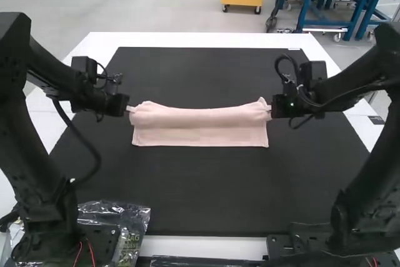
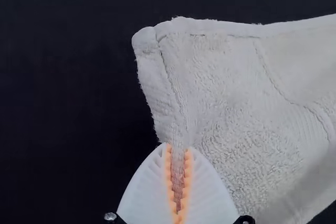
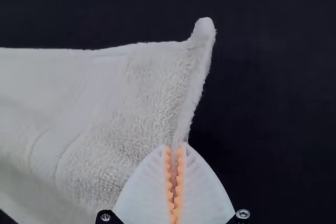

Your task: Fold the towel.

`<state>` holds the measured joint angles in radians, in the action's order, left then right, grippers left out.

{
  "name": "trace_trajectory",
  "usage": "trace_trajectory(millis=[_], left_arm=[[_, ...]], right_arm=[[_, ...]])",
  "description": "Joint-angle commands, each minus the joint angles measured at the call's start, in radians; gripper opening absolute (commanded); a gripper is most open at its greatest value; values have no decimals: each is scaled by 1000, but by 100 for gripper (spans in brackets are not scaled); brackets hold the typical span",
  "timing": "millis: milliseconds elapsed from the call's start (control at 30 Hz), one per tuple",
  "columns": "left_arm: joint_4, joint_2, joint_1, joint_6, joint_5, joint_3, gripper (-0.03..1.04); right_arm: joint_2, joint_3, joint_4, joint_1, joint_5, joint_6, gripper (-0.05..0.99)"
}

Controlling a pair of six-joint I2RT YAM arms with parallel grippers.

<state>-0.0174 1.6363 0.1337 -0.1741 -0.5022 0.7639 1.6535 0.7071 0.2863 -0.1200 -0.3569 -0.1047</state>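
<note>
In the high view my left gripper (image 1: 130, 109) and my right gripper (image 1: 269, 110) hold the pink towel (image 1: 200, 130) by its two ends, near the far corners. The towel lies as a wide strip between them, its far part raised and rounded, its near edge straight on the black mat. In the left wrist view, my left gripper (image 2: 178, 148) is shut on the side edge of the towel (image 2: 231, 93), with a corner beyond the fingertips. The right wrist view has my right gripper (image 3: 176, 148) shut on the opposite side edge of the towel (image 3: 131, 93).
The black mat (image 1: 200, 198) stretches around the towel on the white table (image 1: 200, 39). A crumpled clear plastic bag (image 1: 128, 217) lies by the left arm's base at the near edge. Both arms rise at the sides.
</note>
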Motion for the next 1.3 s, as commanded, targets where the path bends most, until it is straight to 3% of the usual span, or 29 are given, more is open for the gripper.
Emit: trace_trajectory(millis=[0,400,467,500,567,633,667,700,867,1000,1267], left_arm=[[-13,-59,24,-22,17,-18,2],[-39,-147,23,-34,37,-140,2],[-29,-145,21,-67,50,-172,7],[-15,-145,20,-79,60,-192,23],[20,-144,17,-108,83,-233,41],[54,-147,15,-107,94,-258,67],[70,-148,20,-105,93,-261,87],[73,-150,21,-102,87,-261,99],[99,-184,78,-47,39,-242,98],[140,-214,121,30,-9,-235,97],[131,-220,130,30,-7,-232,97]], right_arm=[[-52,-29,2,26,12,5,-2],[-84,-187,27,16,1,3,0],[-69,-212,40,14,10,3,28],[-55,-218,45,14,16,3,44],[-32,-221,48,13,35,3,78],[-18,-218,45,19,26,0,89],[-18,-213,44,19,18,-1,91],[-18,-210,44,19,15,-1,91],[-18,-179,39,13,13,10,91],[-18,-155,39,3,12,25,91],[2,-149,54,-55,21,31,91]])
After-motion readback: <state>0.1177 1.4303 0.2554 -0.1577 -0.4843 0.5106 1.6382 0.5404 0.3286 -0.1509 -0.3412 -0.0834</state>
